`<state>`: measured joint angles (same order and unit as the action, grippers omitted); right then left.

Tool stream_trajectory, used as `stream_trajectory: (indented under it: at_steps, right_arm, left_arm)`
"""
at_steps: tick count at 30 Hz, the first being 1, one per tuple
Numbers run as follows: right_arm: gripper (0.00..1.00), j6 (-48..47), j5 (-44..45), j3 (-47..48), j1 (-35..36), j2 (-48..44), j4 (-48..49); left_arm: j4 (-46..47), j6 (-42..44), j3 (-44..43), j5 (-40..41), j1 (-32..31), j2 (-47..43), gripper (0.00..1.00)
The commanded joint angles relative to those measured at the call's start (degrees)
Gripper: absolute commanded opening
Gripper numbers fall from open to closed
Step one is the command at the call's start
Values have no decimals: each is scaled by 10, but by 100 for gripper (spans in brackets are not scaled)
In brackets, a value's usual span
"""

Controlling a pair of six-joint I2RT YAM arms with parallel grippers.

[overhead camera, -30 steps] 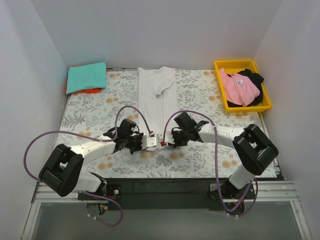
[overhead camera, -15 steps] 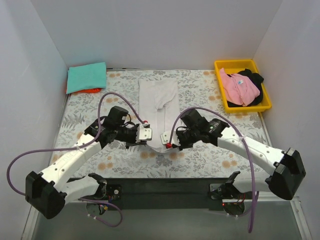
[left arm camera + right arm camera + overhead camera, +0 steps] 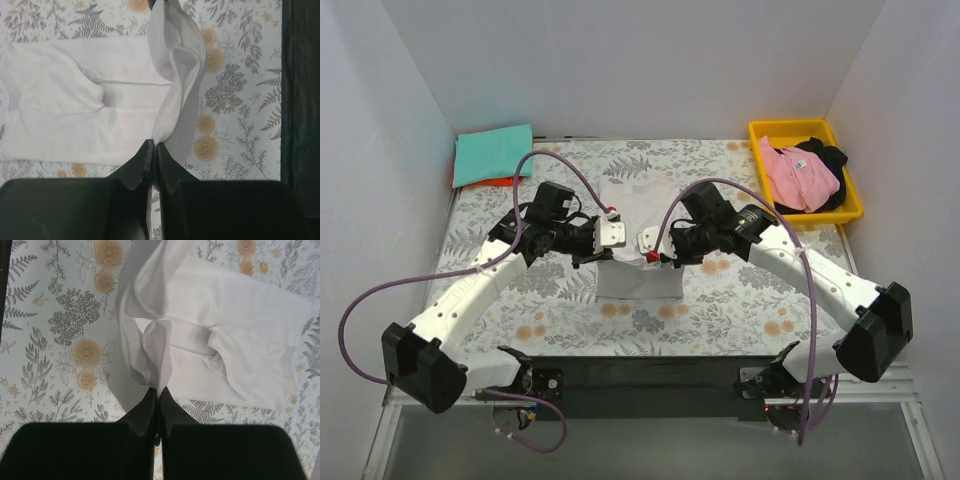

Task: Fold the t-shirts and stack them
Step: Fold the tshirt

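Since a half-fold seems intended, the white t-shirt on the desk is clamped at its near edge by the left pincer and right pincer, raised above it. Well left of it a teal t-shirt is stacked; well right, a pink t-shirt is kept in the yellow bin, neither obstructing.

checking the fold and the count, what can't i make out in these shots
Orange t-shirt: top view, only an edge shows under the teal t-shirt.
Black t-shirt: top view, mostly covered by the pink t-shirt in the yellow bin.
White t-shirt: top view, left gripper and right gripper hide its middle; both wrist views cut it off.
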<state>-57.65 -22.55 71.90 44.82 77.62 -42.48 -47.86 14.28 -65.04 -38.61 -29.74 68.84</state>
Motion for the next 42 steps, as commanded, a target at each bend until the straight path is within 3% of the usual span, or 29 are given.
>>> stream_trajectory:
  at_steps: [1, 14, 29, 34, 35, 38, 40, 42]
  right_arm:
    - [1, -46, -13, 24, -19, 36, -17]
    - [1, -85, -37, 85, -82, 173, -9]
    - [2, -100, -32, 117, -111, 305, 36]
    - [21, -64, -14, 144, -120, 343, 41]
    - [27, -56, -13, 152, -124, 344, 42]
    - [54, -34, 0, 173, -134, 334, 42]
    - [75, -26, 8, 184, -140, 306, 42]
    - [85, -8, 9, 187, -141, 283, 40]
  left_arm:
    - [21, 27, -6, -5, 34, 23, 0]
    - [117, 51, 0, -13, 89, 149, 0]
    - [213, 44, -4, -10, 108, 283, 0]
    - [222, 39, -25, 3, 112, 332, 3]
    - [224, 36, -32, 14, 113, 339, 16]
    - [222, -4, -73, 22, 124, 336, 29]
    - [204, -33, -107, 13, 133, 329, 33]
    - [186, -62, -121, -7, 145, 308, 40]
